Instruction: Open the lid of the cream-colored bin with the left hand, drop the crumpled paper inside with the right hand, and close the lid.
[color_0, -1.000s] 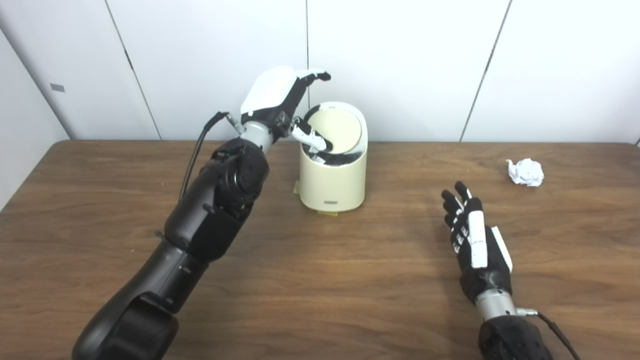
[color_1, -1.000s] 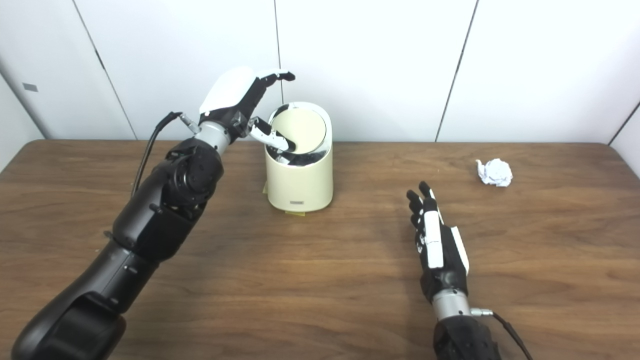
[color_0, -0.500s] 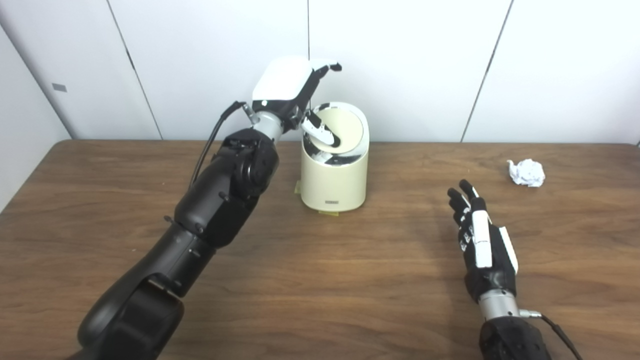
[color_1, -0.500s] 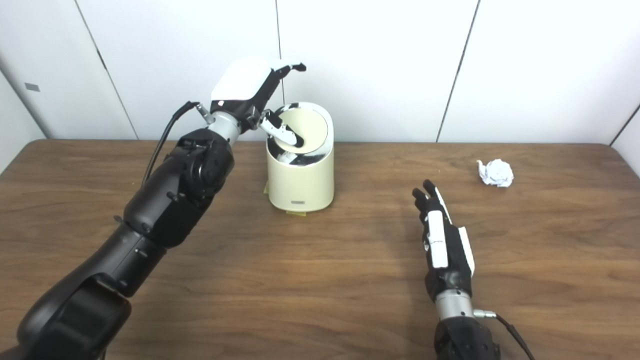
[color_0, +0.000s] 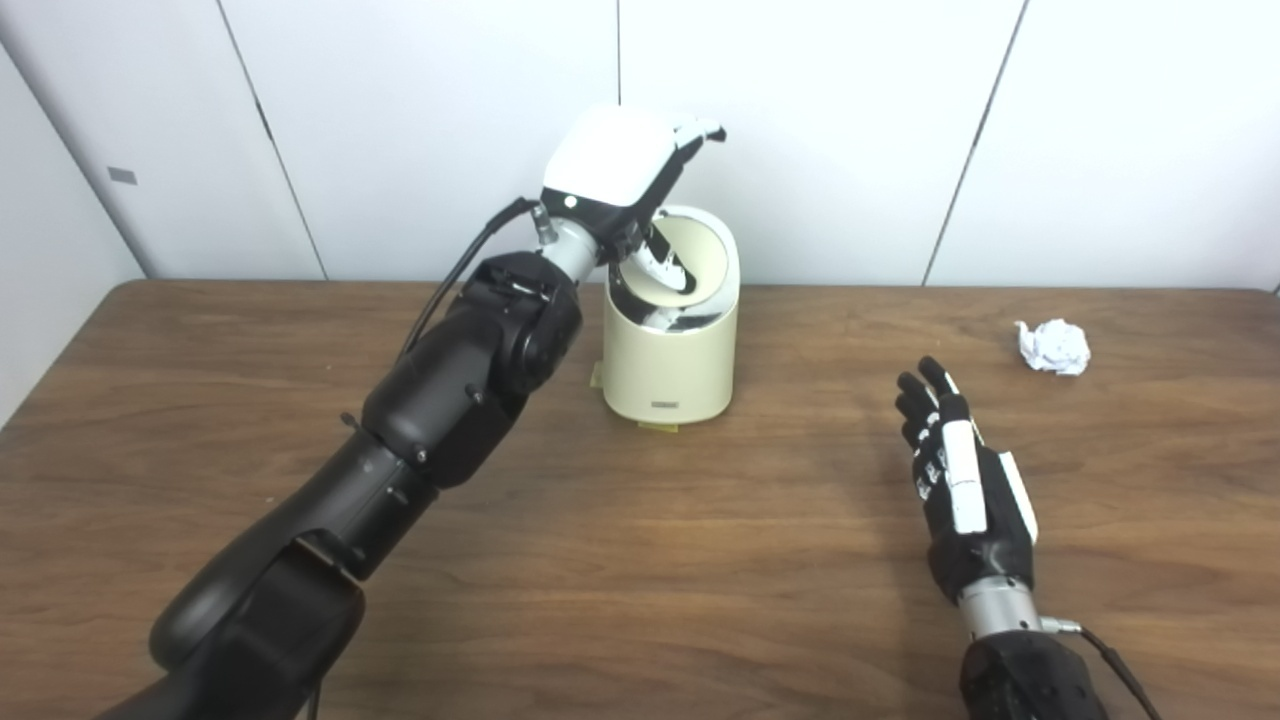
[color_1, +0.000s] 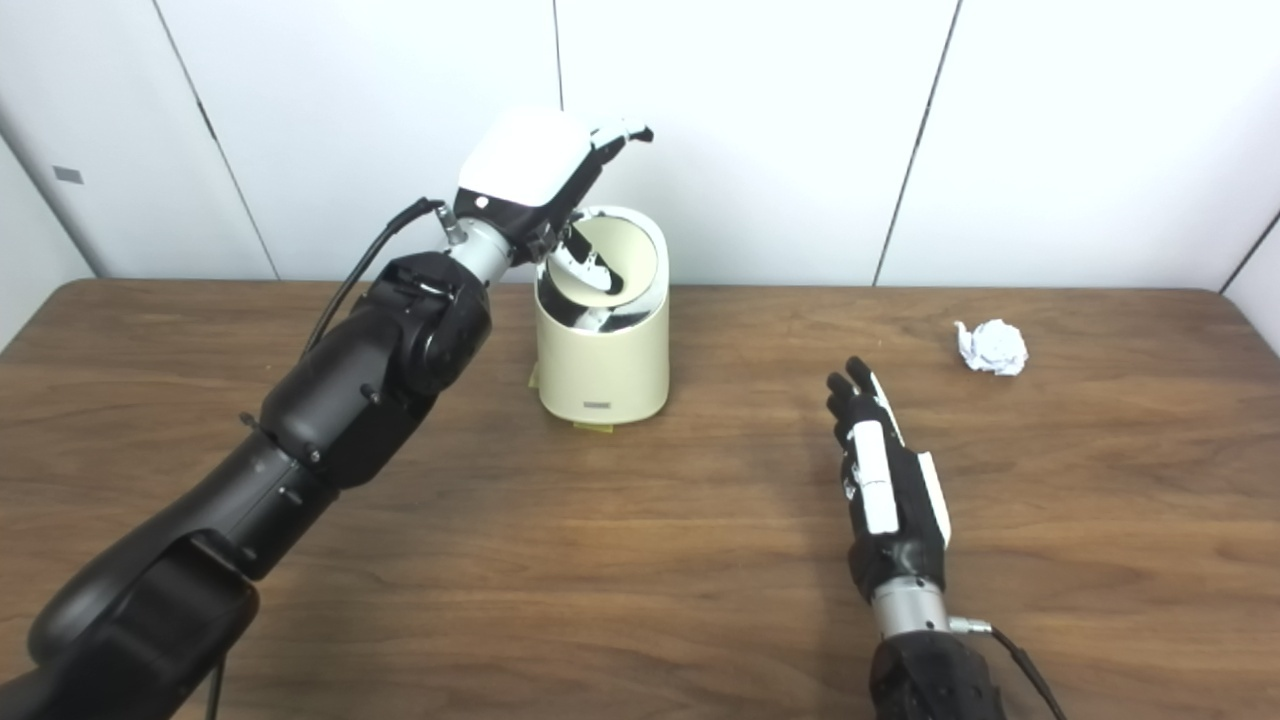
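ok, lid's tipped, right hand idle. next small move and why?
Probably send the right hand toward the crumpled paper. The left hand is at the bin, its lid tilted with a gap showing, while the paper lies untouched on the table, beyond the open right hand.

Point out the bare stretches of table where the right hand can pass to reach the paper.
Bare wood runs from the right hand to the crumpled paper near the table's right edge. The wide front between both arms is bare too. It is crowded at the cream-colored bin, where the left hand is on the tilted lid.
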